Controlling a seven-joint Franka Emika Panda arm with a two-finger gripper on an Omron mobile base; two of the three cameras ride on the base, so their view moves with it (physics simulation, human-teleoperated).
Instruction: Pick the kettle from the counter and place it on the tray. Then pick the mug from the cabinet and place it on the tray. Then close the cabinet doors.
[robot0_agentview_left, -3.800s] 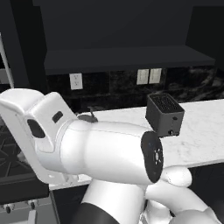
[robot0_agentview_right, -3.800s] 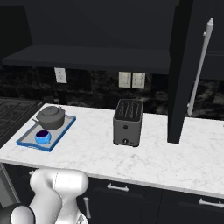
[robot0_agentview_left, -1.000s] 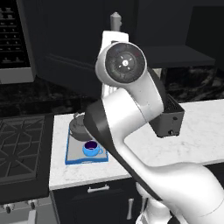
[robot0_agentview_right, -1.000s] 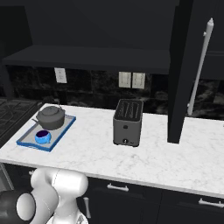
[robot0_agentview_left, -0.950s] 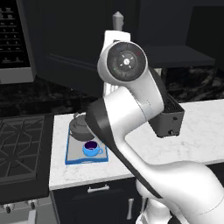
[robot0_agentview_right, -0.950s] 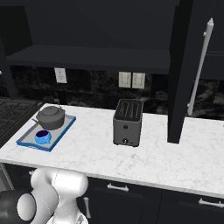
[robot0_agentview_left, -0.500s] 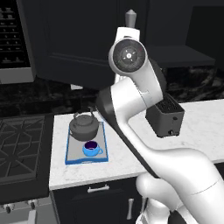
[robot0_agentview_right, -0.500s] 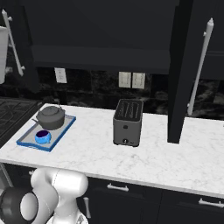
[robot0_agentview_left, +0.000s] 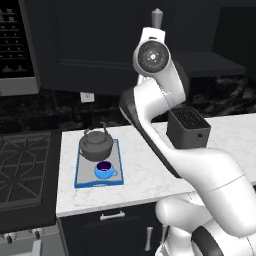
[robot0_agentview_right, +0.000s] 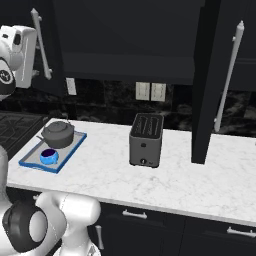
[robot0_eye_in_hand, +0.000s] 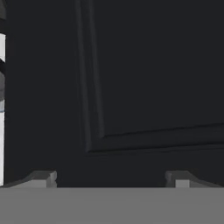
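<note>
With the open, empty tool (robot0_eye_in_hand: 111, 177) now swung against the black panelled left cabinet door (robot0_eye_in_hand: 144, 74) (squat dark grey kettle (robot0_agentview_left: 97, 144) and small blue mug (robot0_agentview_left: 104, 170) are seen on the blue-rimmed tray (robot0_agentview_left: 80, 177)), only door-closing is judged left.

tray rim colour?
Bright blue rim on the tray, grey inside; clearest in the left base view.

Kettle (robot0_agentview_left: 97, 145) behind mug (robot0_agentview_left: 104, 170) on tray (robot0_agentview_left: 81, 174), toaster (robot0_agentview_left: 187, 127) rightward

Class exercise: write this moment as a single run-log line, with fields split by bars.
kettle: on tray | mug: on tray | right cabinet door: open | gripper: open, empty, facing a door panel
</note>
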